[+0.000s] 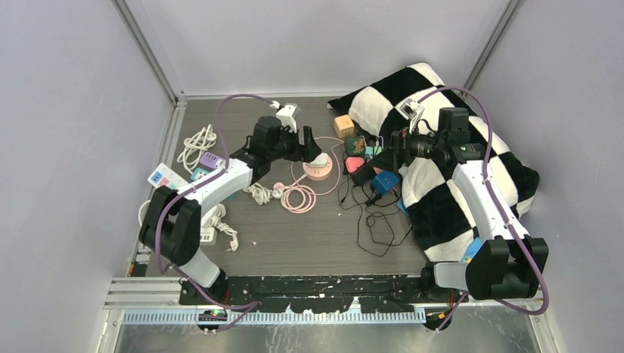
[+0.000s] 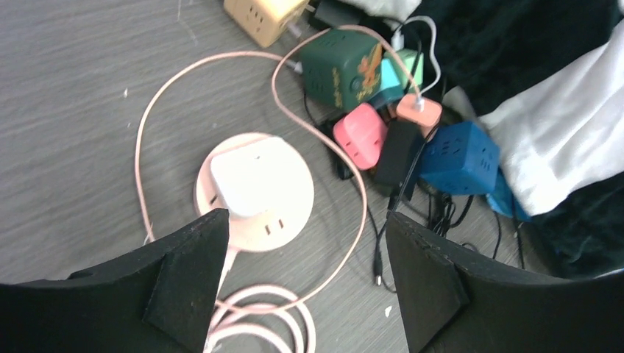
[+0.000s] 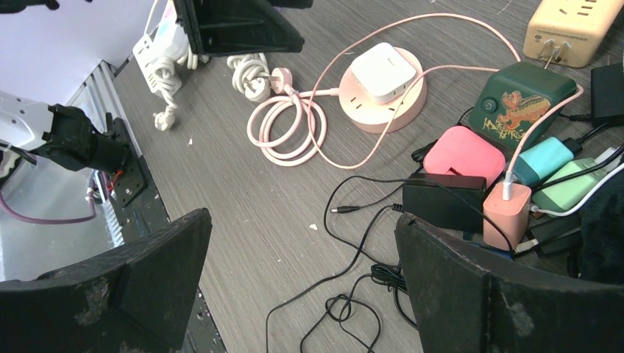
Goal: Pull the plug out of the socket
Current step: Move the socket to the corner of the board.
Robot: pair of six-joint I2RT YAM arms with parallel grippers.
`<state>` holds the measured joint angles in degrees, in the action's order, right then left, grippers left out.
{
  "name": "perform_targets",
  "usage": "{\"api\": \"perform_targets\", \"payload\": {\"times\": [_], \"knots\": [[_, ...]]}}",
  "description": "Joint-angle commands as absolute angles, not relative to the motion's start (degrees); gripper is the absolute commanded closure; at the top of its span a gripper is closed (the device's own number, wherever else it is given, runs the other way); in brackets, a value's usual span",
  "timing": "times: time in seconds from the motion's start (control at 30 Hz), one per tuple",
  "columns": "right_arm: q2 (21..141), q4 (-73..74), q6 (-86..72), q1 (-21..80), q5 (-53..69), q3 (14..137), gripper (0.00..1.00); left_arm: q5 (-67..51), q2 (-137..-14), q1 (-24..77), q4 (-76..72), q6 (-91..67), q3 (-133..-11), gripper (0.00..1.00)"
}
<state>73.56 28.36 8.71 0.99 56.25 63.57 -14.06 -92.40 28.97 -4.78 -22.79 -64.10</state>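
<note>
Table [image 1: 294, 243]: dark wood-grain top, walled in pale grey on the left, right and far sides.
Cushion [image 1: 441, 198]: black-and-white checked, heaped along the right side from the far corner toward the near edge.
Right arm [image 1: 478, 191]: stretched over the cushion, wrist turned left toward the middle of the table.
Left arm [image 1: 221, 180]: reaching from the near left toward the far middle.
Right gripper [image 3: 302, 222]: jaws spread wide, nothing between them, hanging above loose black cable [image 1: 375, 232] beside the cushion.
Left gripper [image 2: 303, 220]: jaws wide apart and holding nothing, poised well above the socket.
Power strips [image 1: 165, 176]: white, with tangled white leads, on the left side of the table.
Adapter cluster: green cube [image 2: 342, 70], blue cube [image 2: 460, 158], pink block [image 2: 360, 136] and yellow cube [image 2: 265, 15], bunched against the cushion, right of the socket.
Pink cord [image 1: 298, 197]: coiled just near of the socket.
Socket [image 2: 294, 202]: round, pink, flat on the table at far middle.
Plug [image 2: 257, 180]: white, square, seated on top of the socket, not gripped.
</note>
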Motion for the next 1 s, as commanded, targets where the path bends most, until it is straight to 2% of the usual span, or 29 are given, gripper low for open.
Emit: {"api": "perform_targets", "payload": {"times": [0.0,0.2,0.47,0.67,0.8,0.97], "knots": [[74.05,27.69,9.23,0.73,57.35,63.37,0.0,-6.24,-86.78,31.22,-3.96,-18.05,-60.22,0.21],[74.23,27.82,9.29,0.79,57.3,63.37,0.0,-5.04,-85.41,31.95,-4.44,-17.42,-55.83,0.21],[74.27,28.55,12.1,0.79,56.69,62.7,0.0,-2.52,-86.74,31.33,-12.1,-18.3,-50.44,0.29],[73.75,32.29,27.05,6.45,48.41,62.68,0.0,-1.32,-85.17,29.75,-27.32,-21.12,-43.98,0.29],[75.98,39.76,52.35,10.38,47.67,66.03,0.0,-1.26,-84.05,29.24,-32.94,-19.99,-44.55,0.29],[87.42,43.74,55.76,15.75,45.1,80.47,0.0,-1.18,-82.48,26.65,-37.36,-20.7,-46.88,0.28]]}}
